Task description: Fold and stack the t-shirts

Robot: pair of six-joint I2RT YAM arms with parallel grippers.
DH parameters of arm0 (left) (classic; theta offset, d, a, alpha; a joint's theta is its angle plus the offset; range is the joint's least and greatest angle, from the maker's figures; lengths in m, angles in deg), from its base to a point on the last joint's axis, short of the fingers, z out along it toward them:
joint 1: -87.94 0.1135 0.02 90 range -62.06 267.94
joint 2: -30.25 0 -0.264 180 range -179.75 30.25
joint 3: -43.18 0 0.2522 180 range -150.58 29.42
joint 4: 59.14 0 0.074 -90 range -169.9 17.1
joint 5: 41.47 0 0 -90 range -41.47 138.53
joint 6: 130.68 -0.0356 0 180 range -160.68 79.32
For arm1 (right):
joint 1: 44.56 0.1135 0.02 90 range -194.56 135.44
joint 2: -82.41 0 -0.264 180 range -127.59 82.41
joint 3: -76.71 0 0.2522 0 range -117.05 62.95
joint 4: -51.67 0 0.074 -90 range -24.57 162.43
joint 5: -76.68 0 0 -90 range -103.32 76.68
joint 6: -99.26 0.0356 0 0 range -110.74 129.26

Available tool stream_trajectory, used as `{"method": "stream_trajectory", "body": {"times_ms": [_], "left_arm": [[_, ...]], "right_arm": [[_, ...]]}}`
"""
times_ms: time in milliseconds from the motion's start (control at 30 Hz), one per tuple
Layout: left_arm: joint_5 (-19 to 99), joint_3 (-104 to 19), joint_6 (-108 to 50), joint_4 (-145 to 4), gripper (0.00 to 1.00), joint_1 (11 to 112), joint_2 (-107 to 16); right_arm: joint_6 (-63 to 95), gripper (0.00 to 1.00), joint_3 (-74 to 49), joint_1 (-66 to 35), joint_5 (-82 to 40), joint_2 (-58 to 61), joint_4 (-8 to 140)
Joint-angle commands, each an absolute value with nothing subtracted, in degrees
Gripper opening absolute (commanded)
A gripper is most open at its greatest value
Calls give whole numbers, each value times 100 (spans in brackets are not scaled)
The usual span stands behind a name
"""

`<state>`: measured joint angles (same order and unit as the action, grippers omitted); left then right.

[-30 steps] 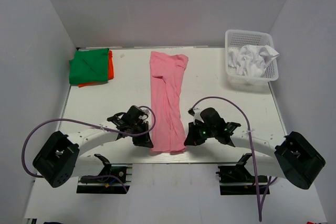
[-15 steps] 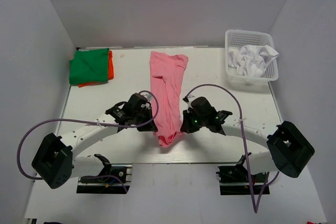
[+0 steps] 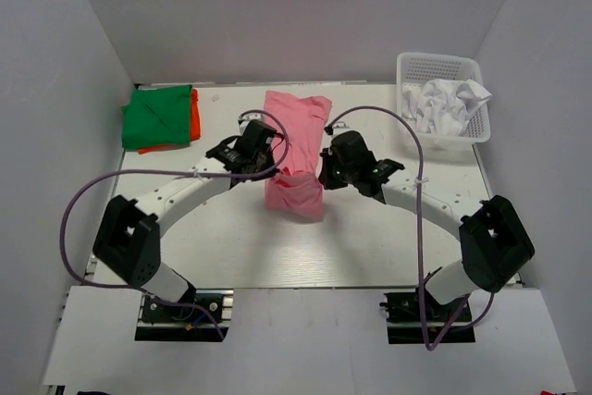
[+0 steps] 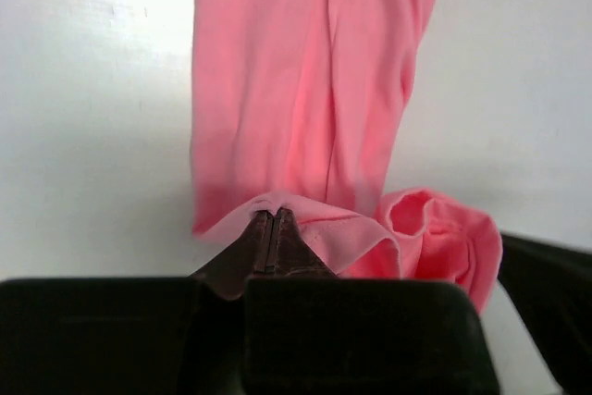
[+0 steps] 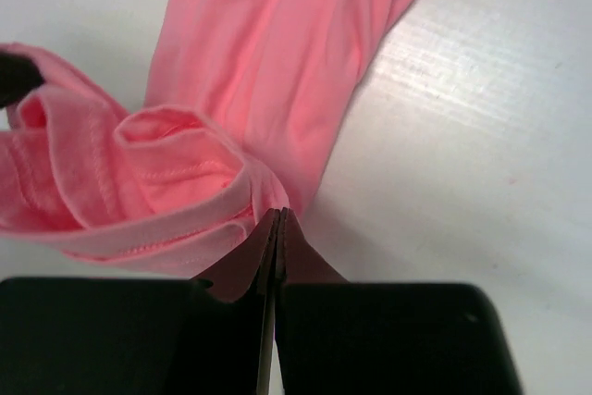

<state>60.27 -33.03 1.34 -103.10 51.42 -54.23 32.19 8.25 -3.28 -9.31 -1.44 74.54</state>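
Note:
A salmon pink t-shirt [image 3: 296, 127] lies as a long strip down the middle of the table, its near end lifted and doubled back over itself. My left gripper [image 3: 272, 170] is shut on the hem's left corner [image 4: 268, 208]. On the other side my right gripper [image 3: 323, 173] is shut on the right corner [image 5: 277, 203]. Between them the raised hem sags in a loose fold [image 3: 298, 193]. A folded bright green t-shirt [image 3: 157, 116] rests on an orange one [image 3: 195, 114] at the far left. A crumpled white t-shirt [image 3: 449, 104] fills the basket.
The white lattice basket [image 3: 408, 67] stands at the far right corner of the white table [image 3: 213, 238]. Grey walls close in the left, right and back sides. Purple cables loop from both arms above the table.
Both grippers have carried the pink shirt's near hem up and away from the table's front edge toward its middle, so the lower half now folds over the rest.

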Motion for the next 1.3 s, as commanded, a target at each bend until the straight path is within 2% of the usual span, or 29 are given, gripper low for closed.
{"method": "stream_trajectory", "body": {"times_ms": [0, 300, 867, 967, 1000, 1067, 1100, 1133, 1200, 1233, 1267], "left_arm": [[6724, -4175, 72, -10498, 0, 5357, -5947], [6620, -5293, -262, -10367, 0, 5945, -6853], [5714, -6672, -869, -10112, 0, 6508, -8523], [5652, -6726, -869, -9928, 24, 6631, -8690], [5557, -6778, -869, -9927, 39, 6632, -8751], [5389, -6989, -930, -9814, 49, 6789, -8971], [5336, -7042, -930, -9761, 58, 6790, -9033], [5249, -7094, -930, -9699, 58, 6929, -9033], [5134, -7322, -930, -9699, 62, 7035, -9269], [5134, -7663, -930, -9855, 71, 7036, -9358], [4968, -7840, -930, -10013, 78, 7114, -9428]], "right_arm": [[2886, 0, 249, -500, -551, -389, 7423], [2376, 0, -744, -974, -480, -1400, 6966], [1989, 0, -2537, -1520, -1560, -3333, 6824], [2024, 0, -2906, -1573, -1587, -3685, 6930], [2007, 0, -3151, -1634, -1579, -3755, 6921], [1998, 3, -3476, -1687, -1526, -4072, 7026], [1989, 4, -3714, -1722, -1482, -4246, 7114], [1963, 6, -3803, -1740, -1473, -4379, 7132], [1945, 18, -4145, -1827, -1482, -4581, 7228], [1954, 25, -4408, -1863, -1499, -4626, 7290], [1945, 38, -4428, -1863, -1499, -4600, 7412]]}}
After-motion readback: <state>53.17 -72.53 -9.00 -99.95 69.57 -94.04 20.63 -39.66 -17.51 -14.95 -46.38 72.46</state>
